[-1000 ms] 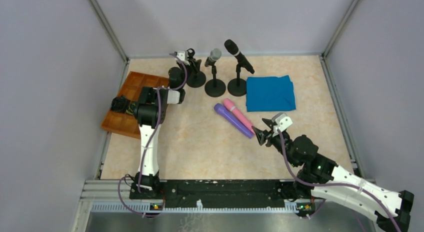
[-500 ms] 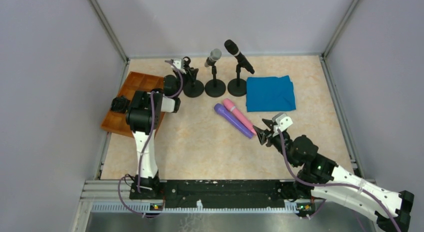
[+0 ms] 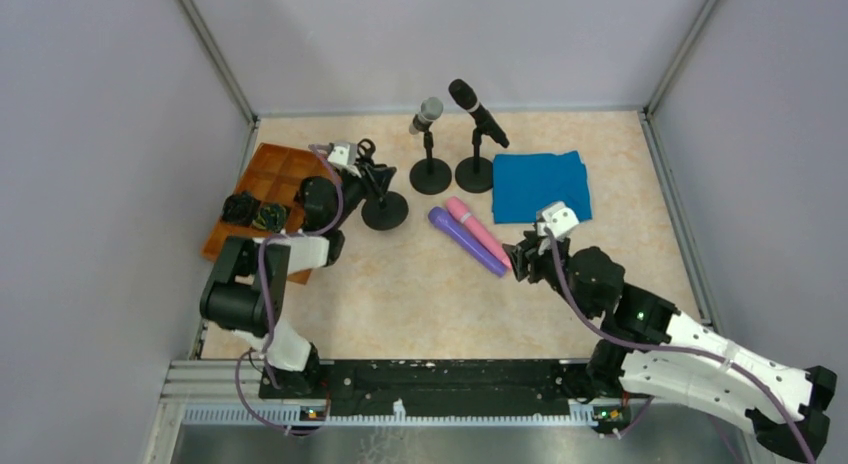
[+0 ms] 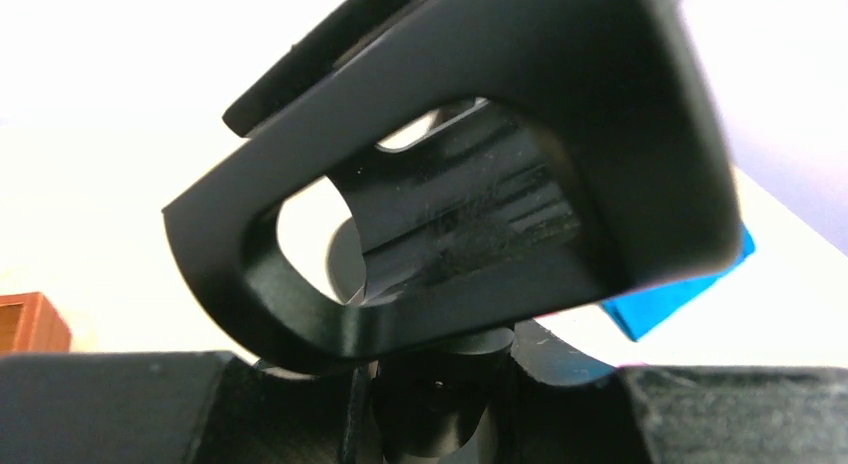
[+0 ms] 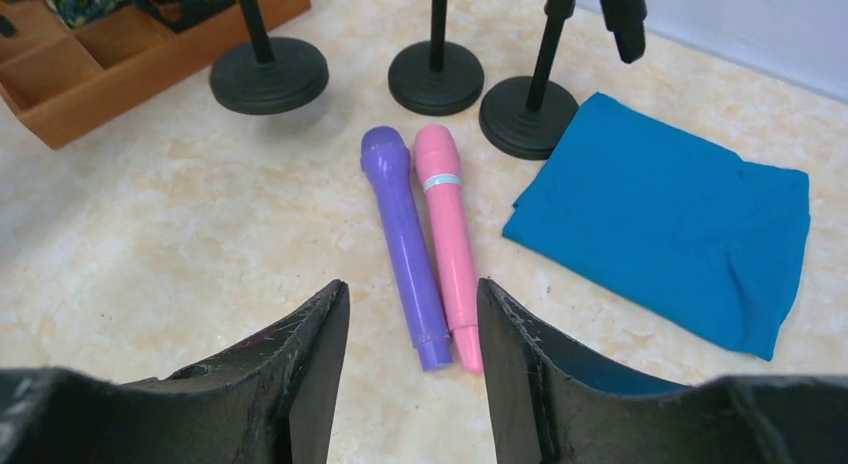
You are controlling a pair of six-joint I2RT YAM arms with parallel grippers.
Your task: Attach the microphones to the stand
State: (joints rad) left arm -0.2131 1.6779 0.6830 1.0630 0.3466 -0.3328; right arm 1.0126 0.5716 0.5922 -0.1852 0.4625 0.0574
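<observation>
My left gripper [image 3: 366, 174] is shut on the upright post of an empty black stand [image 3: 385, 211], just under its clip [image 4: 450, 214]; the left wrist view is filled by that clip. The silver-grey microphone [image 3: 428, 112] and the black microphone [image 3: 478, 112] sit in two stands at the back. On the table the purple microphone [image 5: 405, 244] and the pink microphone [image 5: 447, 234] lie side by side, touching. My right gripper [image 5: 410, 304] is open just short of their near ends, with nothing between its fingers.
A folded blue cloth [image 3: 540, 184] lies right of the stands. A brown wooden tray [image 3: 268, 179] with small dark items sits at the left edge. The round stand bases [image 5: 436, 77] [image 5: 527, 117] stand just beyond the lying microphones.
My left gripper closed on the empty stand and lifted it forward, out of the back row. The right gripper rose a little, still just short of the near ends of the purple and pink microphones.
</observation>
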